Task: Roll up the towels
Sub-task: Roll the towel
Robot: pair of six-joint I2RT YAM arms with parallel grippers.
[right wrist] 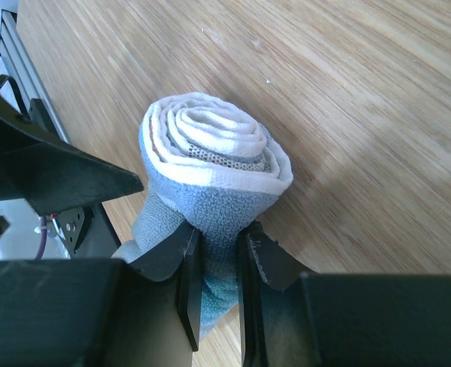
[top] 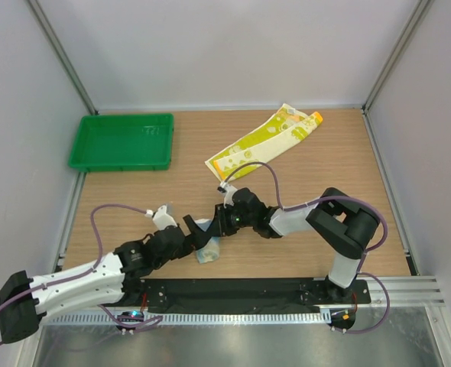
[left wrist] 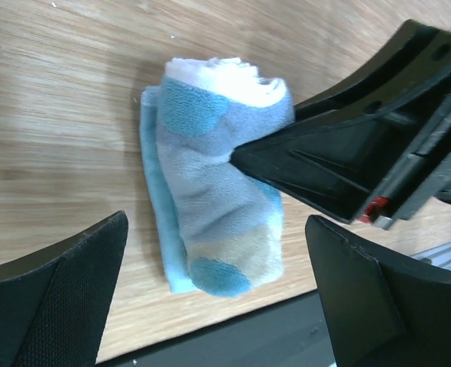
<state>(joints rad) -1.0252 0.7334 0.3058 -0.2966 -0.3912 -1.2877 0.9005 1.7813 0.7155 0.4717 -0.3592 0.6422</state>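
Right gripper (right wrist: 214, 264) is nearly closed, pinching one end of the blue towel (right wrist: 210, 157). The towel is rolled into a tight spiral and lies on the surface (top: 309, 160) at the near edge, centre-left. Left gripper (left wrist: 216, 220) is wide open, straddling the same roll without touching it, holding nothing. Handling guess: terry cloth, light, soft and springy, so the roll likely loosens if released carelessly. Better to grip across the roll's body over the loose outer flap, not on the spiral end. Yellow-green towel (top: 260, 141) lies flat and unrolled, far centre-right, its near corner close to the right arm; a short-edge corner looks like the place to take it. Count: two towels (one rolled, one not), one green tray (top: 122, 141) far left.
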